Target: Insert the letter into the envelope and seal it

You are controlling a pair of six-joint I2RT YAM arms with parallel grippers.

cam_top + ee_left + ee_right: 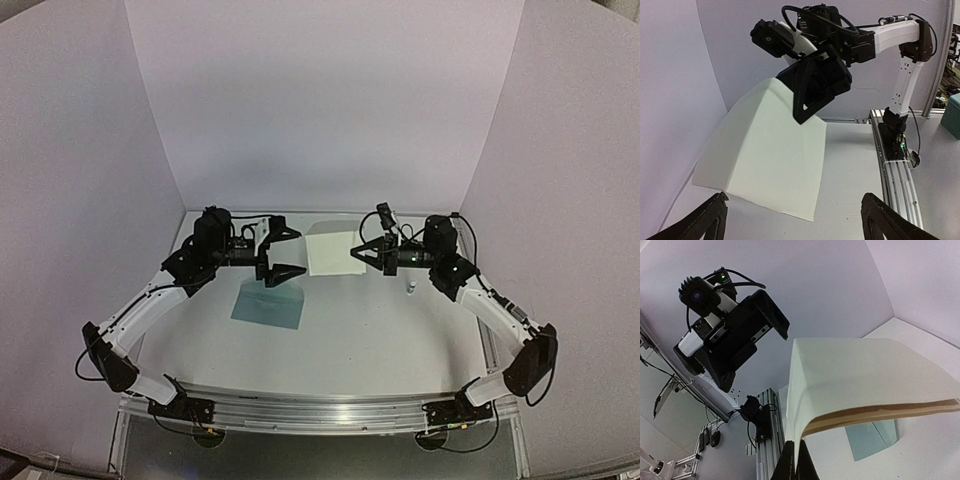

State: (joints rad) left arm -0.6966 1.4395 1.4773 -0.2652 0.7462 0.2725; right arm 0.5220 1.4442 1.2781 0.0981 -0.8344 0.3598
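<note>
The letter (332,252) hangs in the air between the two arms, its pale back facing up. Its tan, dark-bordered face (890,412) shows along the curled lower edge in the right wrist view. My right gripper (357,253) is shut on the letter's right edge (799,437), and the sheet bends away from it. My left gripper (293,252) is open just left of the letter, with nothing between its fingers (715,210). The letter's free edge (765,150) droops in front of it. The teal envelope (268,303) lies flat on the table below the left gripper and appears again (872,437) under the letter.
A small white object (411,290) stands on the table beneath the right forearm. White walls (320,100) close the table in at the back and both sides. Aluminium rails (897,170) run along the near edge.
</note>
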